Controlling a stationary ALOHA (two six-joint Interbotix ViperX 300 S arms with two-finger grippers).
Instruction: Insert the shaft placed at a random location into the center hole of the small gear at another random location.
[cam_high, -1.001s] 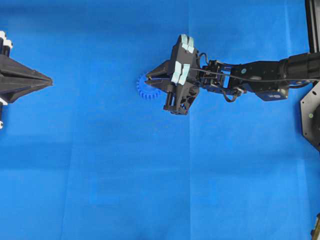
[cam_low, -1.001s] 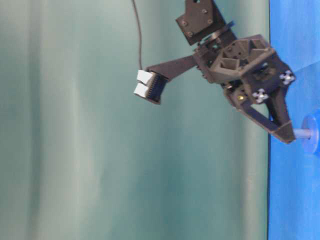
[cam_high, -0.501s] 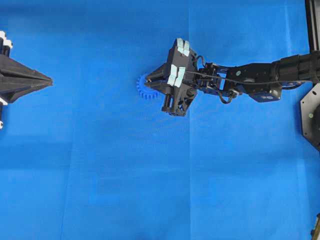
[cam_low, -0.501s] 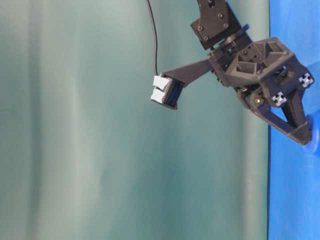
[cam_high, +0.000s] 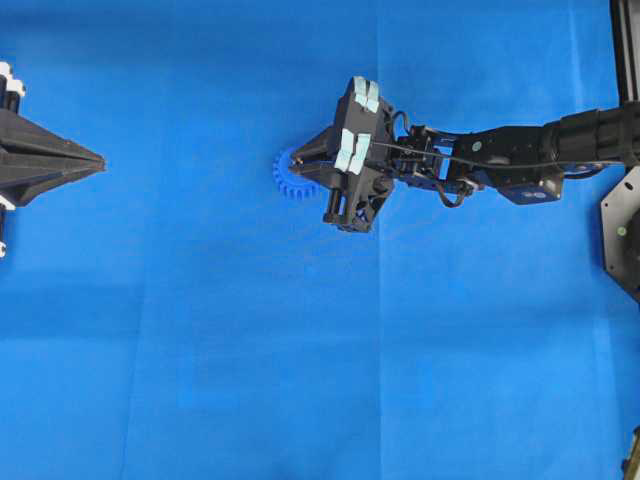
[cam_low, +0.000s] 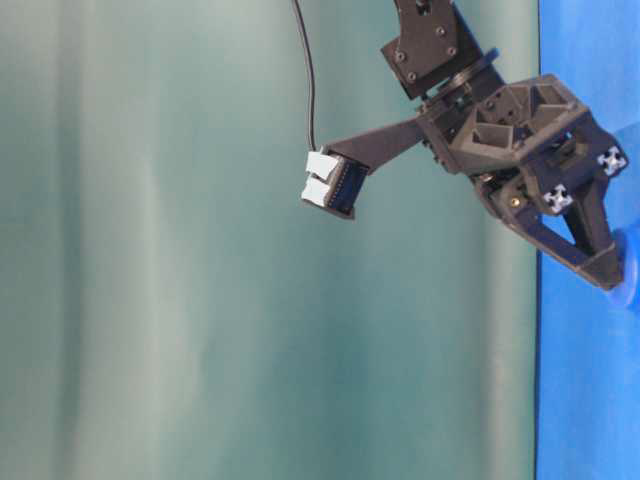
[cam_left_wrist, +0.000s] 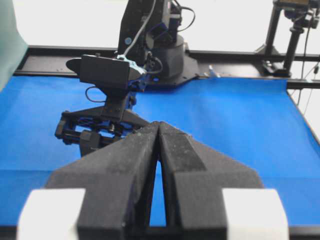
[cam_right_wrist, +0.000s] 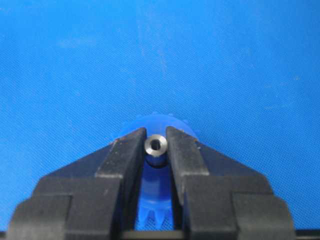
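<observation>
Blue mat (cam_high: 200, 350), shaft (cam_right_wrist: 155, 145) in gear (cam_right_wrist: 159, 122)

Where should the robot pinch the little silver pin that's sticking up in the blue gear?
Pinch the shaft on its round sides near the top end, coming straight down from above. It stands upright in the small gear, so only that end is free. The right pincer already straddles it there.
</observation>
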